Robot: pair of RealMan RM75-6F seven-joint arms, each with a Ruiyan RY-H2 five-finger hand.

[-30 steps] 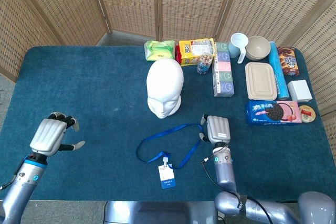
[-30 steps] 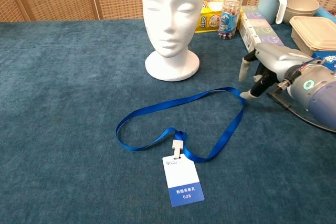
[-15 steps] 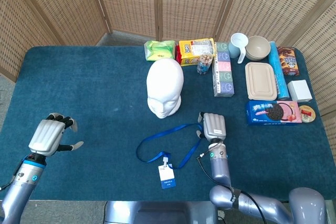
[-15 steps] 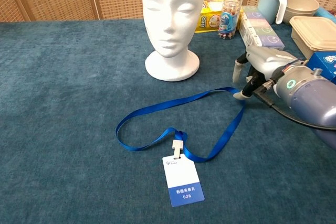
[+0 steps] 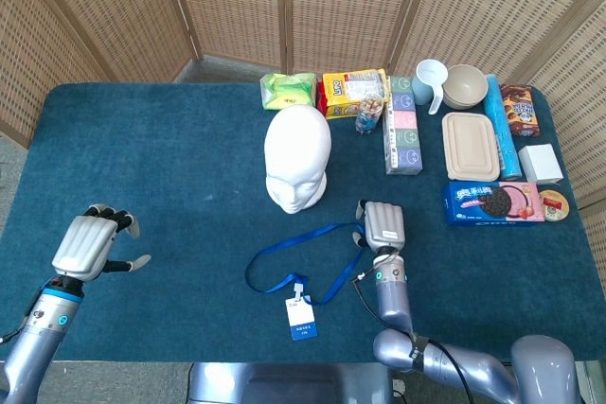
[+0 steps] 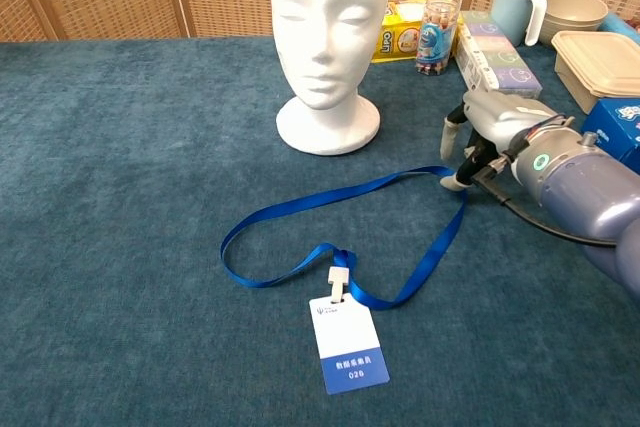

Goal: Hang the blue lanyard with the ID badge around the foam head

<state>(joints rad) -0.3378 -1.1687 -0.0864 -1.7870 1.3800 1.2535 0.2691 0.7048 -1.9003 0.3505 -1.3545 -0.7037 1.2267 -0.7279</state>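
Presently: blue lanyard (image 6: 300, 209) lying looped flat on counter (image 5: 170, 158), in front of foam head (image 5: 297, 158) | ID badge (image 6: 348, 343) at near end | right robot hand (image 6: 478, 132) at lanyard's far bend, fingers curled down, contact possibly made, grip unclear | left robot hand (image 5: 87, 245) apart, fingers loosely spread, holding nothing

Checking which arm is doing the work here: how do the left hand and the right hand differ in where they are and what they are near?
The right hand sits mid-table at the far loop end of the blue lanyard, near the foam head; the left hand is at the table's left edge, far from both. The right hand's fingers point down at the strap; the left hand's are loosely curled, holding nothing. Both show grey ribbed backs.
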